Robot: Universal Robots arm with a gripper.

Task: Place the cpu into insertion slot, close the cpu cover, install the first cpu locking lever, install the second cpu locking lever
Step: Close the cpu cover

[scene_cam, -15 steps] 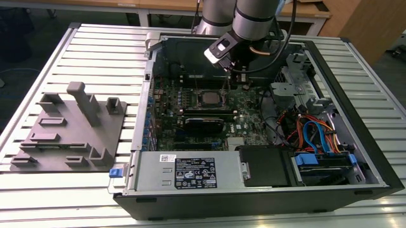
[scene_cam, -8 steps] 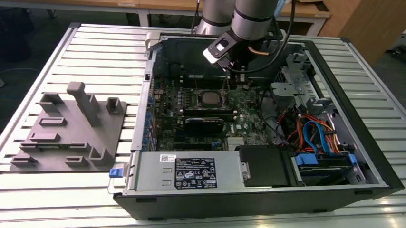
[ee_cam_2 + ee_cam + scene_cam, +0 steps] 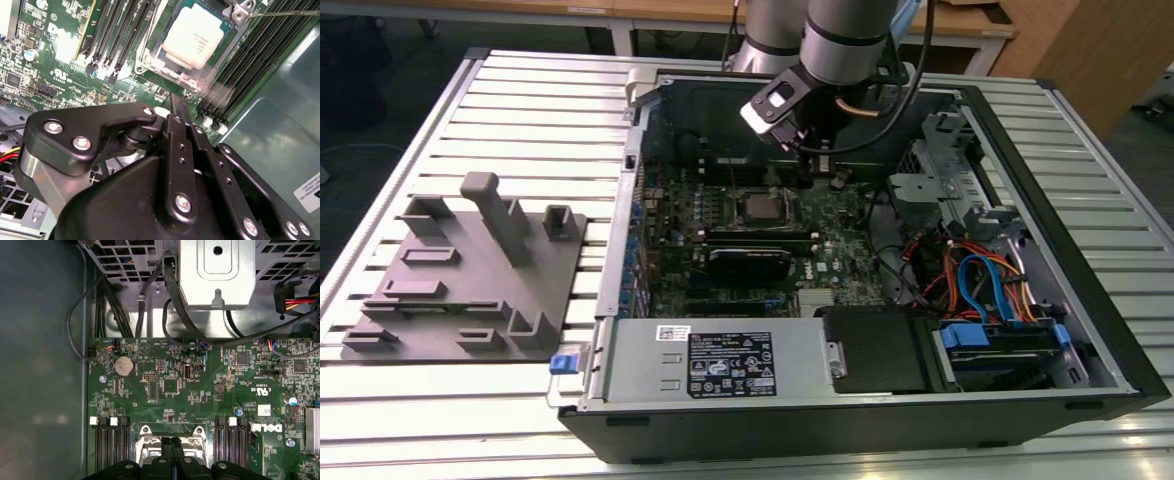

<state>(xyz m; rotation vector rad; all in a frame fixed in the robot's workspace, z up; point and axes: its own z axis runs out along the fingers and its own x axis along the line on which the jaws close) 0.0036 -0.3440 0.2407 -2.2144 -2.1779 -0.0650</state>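
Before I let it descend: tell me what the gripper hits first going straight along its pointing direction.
Probably the cpu cover, at its rim just beside the cpu: in the second wrist view the gripper, fingers shut, aims there. The gap between cannot be judged.

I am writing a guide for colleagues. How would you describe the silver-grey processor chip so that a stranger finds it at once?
Look into the open black computer case, at the green circuit board on its floor. Between two banks of long black memory slots lies the small flat square silver-grey cpu. It alone is a plain metal square; its neighbours are long, narrow, dark.
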